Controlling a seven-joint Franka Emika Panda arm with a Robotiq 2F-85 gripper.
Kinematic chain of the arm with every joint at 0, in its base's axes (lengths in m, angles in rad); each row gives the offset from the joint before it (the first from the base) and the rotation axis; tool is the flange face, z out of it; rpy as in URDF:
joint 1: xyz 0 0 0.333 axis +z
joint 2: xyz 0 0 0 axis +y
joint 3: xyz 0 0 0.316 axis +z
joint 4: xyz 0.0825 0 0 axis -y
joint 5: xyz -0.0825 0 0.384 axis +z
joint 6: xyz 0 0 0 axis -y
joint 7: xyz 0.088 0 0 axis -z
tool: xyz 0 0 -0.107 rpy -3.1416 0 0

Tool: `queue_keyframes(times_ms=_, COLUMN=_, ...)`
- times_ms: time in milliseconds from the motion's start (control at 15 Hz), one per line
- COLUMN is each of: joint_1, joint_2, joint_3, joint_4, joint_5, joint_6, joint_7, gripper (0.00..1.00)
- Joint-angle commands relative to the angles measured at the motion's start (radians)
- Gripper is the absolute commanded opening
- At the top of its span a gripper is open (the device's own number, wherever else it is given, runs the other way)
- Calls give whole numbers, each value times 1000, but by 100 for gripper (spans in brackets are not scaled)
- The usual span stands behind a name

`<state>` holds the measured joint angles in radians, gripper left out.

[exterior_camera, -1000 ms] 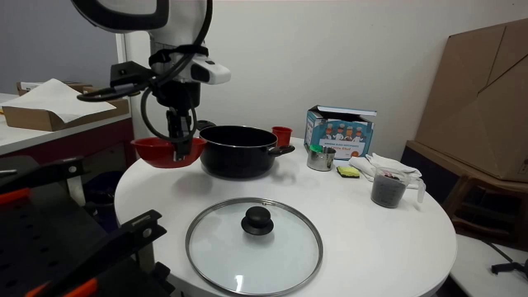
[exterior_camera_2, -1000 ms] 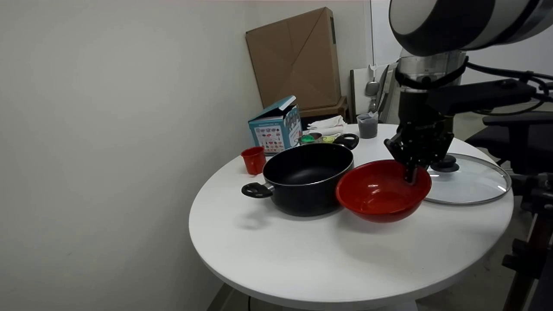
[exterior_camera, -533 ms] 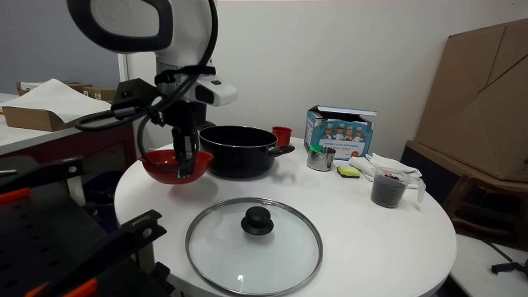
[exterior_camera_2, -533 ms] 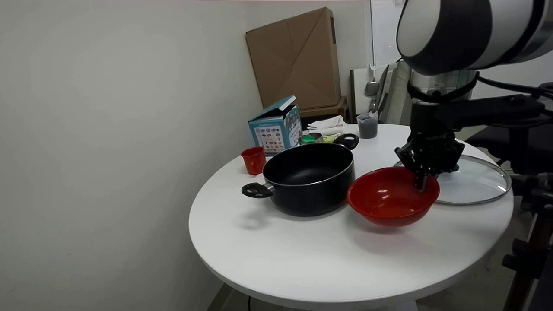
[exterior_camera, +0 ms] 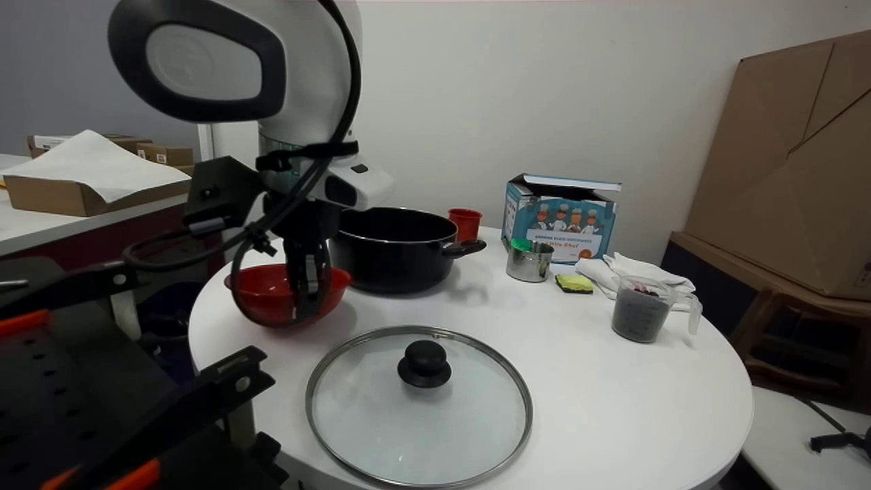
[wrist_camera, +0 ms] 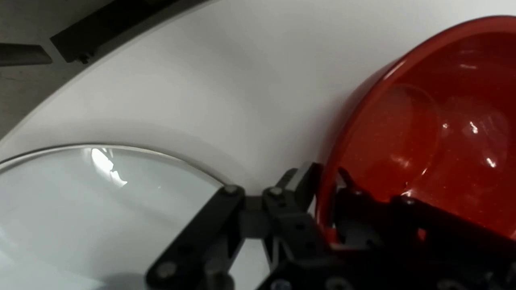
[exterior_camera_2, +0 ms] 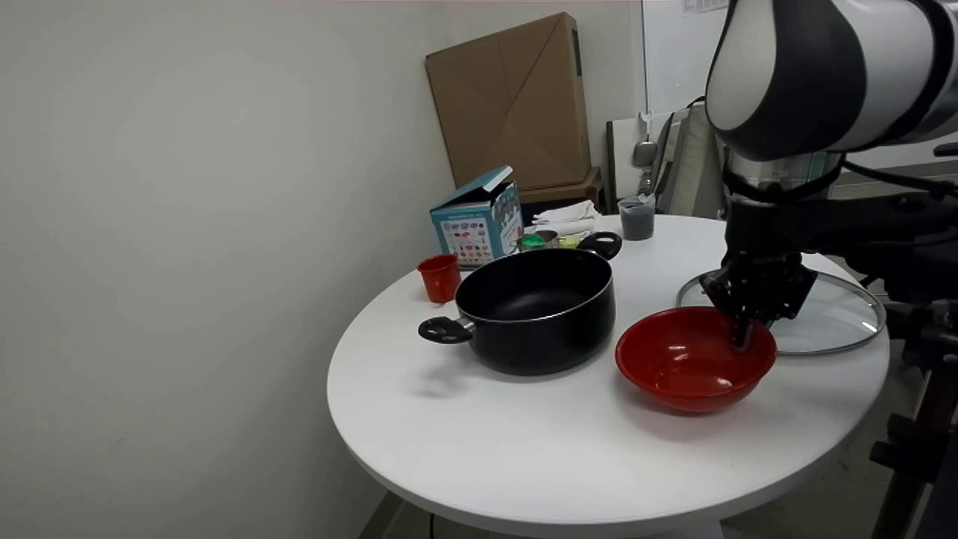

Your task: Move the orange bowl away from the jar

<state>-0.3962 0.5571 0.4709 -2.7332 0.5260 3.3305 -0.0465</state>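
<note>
The orange bowl, a shallow glossy red-orange bowl, shows in both exterior views (exterior_camera: 267,296) (exterior_camera_2: 685,359) and fills the right of the wrist view (wrist_camera: 439,117). My gripper (exterior_camera: 299,312) (exterior_camera_2: 743,337) (wrist_camera: 327,187) is shut on its rim, one finger inside and one outside. The bowl is low, at or just above the white table; I cannot tell whether it touches. The black pot (exterior_camera: 401,265) (exterior_camera_2: 539,340) stands beside the bowl, with a gap between them in an exterior view. I cannot tell which thing is the jar.
A glass lid (exterior_camera: 469,415) (wrist_camera: 121,213) lies near the bowl. Behind the pot is a red cup (exterior_camera: 465,223). Further off are a blue box (exterior_camera: 571,224), a metal cup (exterior_camera: 529,264), a sponge (exterior_camera: 575,284) and a measuring cup (exterior_camera: 642,313).
My gripper has lowered the orange bowl toward the table and carried it away from the black pot. A gap between bowl and pot now shows. The pot and lid have not moved.
</note>
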Motion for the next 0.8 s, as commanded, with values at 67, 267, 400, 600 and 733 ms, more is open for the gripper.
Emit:
queue_keyframes(times_ms=67, joint_1=-13, joint_2=78, joint_3=-12, joint_4=15, joint_5=-57, joint_6=90, joint_7=-49, gripper=7)
queue_keyframes(times_ms=267, joint_1=36, joint_2=91, joint_3=-103, joint_4=3, joint_5=-262, joint_6=130, joint_7=81, gripper=7)
queue_keyframes(times_ms=400, joint_1=42, joint_2=108, joint_3=-141, joint_4=8, joint_5=-350, joint_6=151, joint_7=126, gripper=8)
queue_keyframes(times_ms=600, joint_1=50, joint_2=122, joint_3=-181, joint_4=8, joint_5=-424, joint_6=165, joint_7=175, gripper=40)
queue_keyframes(times_ms=733, joint_1=54, joint_2=124, joint_3=-196, joint_4=7, joint_5=-451, joint_6=164, joint_7=193, gripper=56)
